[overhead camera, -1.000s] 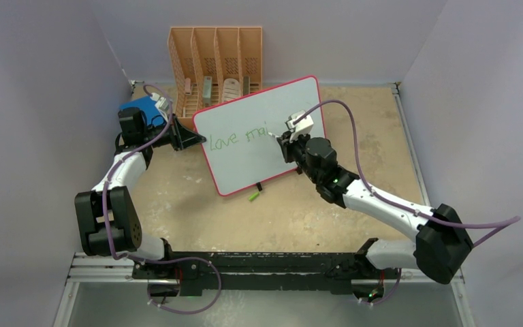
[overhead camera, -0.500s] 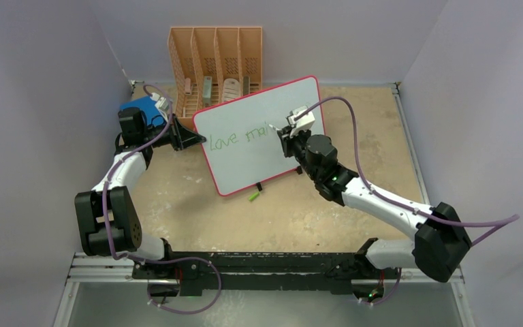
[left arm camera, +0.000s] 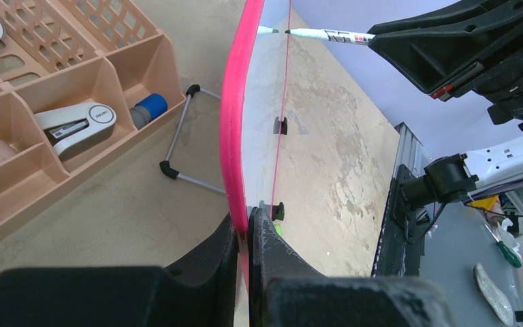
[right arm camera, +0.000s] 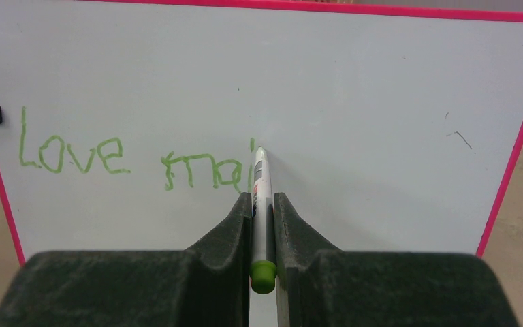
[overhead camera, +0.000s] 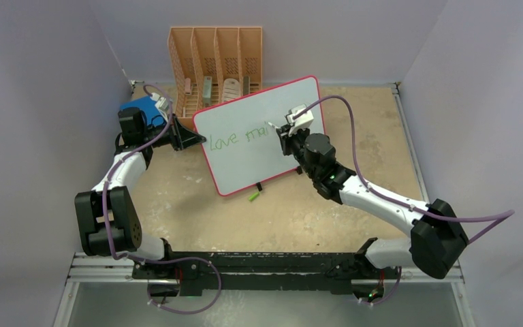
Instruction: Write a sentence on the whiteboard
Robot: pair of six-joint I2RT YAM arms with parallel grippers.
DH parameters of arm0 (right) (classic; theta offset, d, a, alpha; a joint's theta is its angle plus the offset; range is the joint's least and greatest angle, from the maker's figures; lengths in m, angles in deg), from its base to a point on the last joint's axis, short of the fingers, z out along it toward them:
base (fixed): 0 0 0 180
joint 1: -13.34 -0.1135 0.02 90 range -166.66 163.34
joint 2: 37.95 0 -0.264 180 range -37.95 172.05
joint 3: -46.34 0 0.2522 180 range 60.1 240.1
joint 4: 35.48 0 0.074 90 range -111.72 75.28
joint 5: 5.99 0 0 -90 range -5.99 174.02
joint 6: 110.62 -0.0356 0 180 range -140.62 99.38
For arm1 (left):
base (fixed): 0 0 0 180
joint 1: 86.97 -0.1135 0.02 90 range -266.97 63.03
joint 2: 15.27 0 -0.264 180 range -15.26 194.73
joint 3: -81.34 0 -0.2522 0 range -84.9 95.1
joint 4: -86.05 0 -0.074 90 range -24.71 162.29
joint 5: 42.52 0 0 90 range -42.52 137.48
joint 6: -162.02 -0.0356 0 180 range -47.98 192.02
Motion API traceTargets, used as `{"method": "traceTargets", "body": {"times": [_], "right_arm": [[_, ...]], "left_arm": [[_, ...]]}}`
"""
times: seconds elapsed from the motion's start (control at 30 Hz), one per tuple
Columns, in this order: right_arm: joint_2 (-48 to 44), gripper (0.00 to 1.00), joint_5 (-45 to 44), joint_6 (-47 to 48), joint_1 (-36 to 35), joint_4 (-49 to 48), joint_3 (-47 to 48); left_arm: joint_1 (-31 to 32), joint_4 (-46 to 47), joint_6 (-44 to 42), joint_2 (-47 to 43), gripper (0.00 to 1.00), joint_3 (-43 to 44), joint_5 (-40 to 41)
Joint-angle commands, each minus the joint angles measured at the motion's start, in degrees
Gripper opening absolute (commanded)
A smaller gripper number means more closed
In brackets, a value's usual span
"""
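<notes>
The whiteboard point(overhead camera: 245, 170) stands tilted on the table point(overhead camera: 368, 129), just in front of the orange rack point(overhead camera: 216, 61). The left gripper point(left arm camera: 247, 228) is closed on the board's left pink edge, which is pinched between its two fingers. The right gripper point(right arm camera: 263, 204) is closed around a marker point(right arm camera: 261, 178), and the marker's tip is just off the white surface. The green writing point(right arm camera: 129, 160) reads "Love", then "mai". A small green thing point(overhead camera: 252, 197) lies on the table near the board's lower edge. It is perhaps a pen cap, but it is too small to tell.
</notes>
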Motion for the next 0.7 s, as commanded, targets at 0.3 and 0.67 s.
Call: {"method": "traceTargets", "body": {"times": [0.3, 0.67], "right_arm": [[0.8, 0.0, 0.0, 0.7, 0.3, -2.1, 2.7], [0.0, 0.0, 2.2, 0.1, 0.3, 0.0, 1.2]], "left_arm": [[0.3, 1.8, -3.0, -2.2, 0.0, 1.5, 0.0], [0.3, 1.8, -3.1, -2.2, 0.0, 1.4, 0.0]]}}
